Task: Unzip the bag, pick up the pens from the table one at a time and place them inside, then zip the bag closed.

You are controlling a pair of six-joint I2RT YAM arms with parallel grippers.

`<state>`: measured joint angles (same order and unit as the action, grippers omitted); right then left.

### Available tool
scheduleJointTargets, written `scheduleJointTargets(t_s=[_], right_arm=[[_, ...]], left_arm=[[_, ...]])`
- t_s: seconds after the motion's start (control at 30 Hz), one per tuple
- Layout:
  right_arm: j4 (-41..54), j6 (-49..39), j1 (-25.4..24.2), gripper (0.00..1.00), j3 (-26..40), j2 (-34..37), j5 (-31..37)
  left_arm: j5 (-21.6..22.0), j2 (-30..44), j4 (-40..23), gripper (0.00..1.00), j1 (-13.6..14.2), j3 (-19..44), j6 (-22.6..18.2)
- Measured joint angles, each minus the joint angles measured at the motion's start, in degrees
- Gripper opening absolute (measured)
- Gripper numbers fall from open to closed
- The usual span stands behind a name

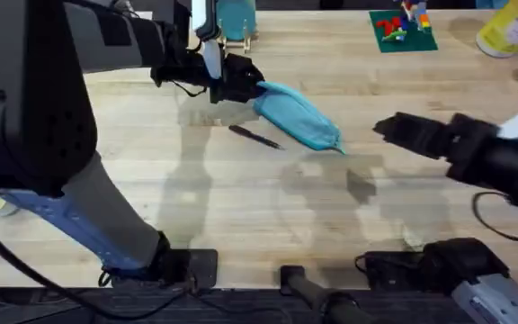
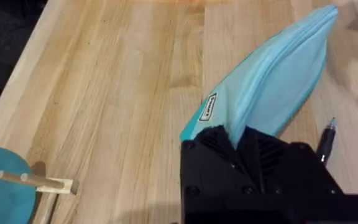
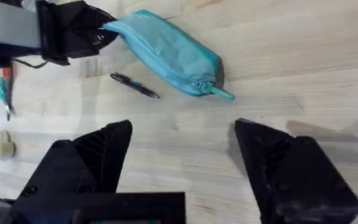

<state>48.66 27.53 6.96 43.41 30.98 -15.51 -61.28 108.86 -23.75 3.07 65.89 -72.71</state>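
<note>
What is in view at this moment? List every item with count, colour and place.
bag: 1, light turquoise, table centre, one end clamped by the left hand
pen: 1, dark, on the table beside the bag
table: 1, light wood planks
round teal object on a wooden stand: 1, far edge
green plate with small toys: 1, far right
yellow bottle: 1, far right corner
left hand: black, shut on the bag's end
right hand: black, open, apart from the bag
</note>
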Motion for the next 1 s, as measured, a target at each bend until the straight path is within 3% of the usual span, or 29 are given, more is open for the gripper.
scheduleJointTargets(t_s=[0.23, 0.57, 0.8, 1.0], right_arm=[[-5.0, 0.1, 0.0, 0.997, -8.0, 0.0, -1.4], [-9.9, -7.9, 0.0, 0.997, -11.5, 0.0, -1.8], [-11.8, -8.9, 0.0, 0.997, -11.5, 0.0, 9.1], [-13.4, -10.4, 0.2, 0.997, -11.6, 0.0, 13.1]], left_arm=[[0.0, 0.0, 0.0, 0.043, 0.0, 0.0, 0.0], [0.0, 0.0, 0.0, 0.043, 0.0, 0.0, 0.0], [0.0, 0.0, 0.0, 0.043, 0.0, 0.0, 0.0], [0.0, 0.0, 0.0, 0.043, 0.0, 0.0, 0.0]])
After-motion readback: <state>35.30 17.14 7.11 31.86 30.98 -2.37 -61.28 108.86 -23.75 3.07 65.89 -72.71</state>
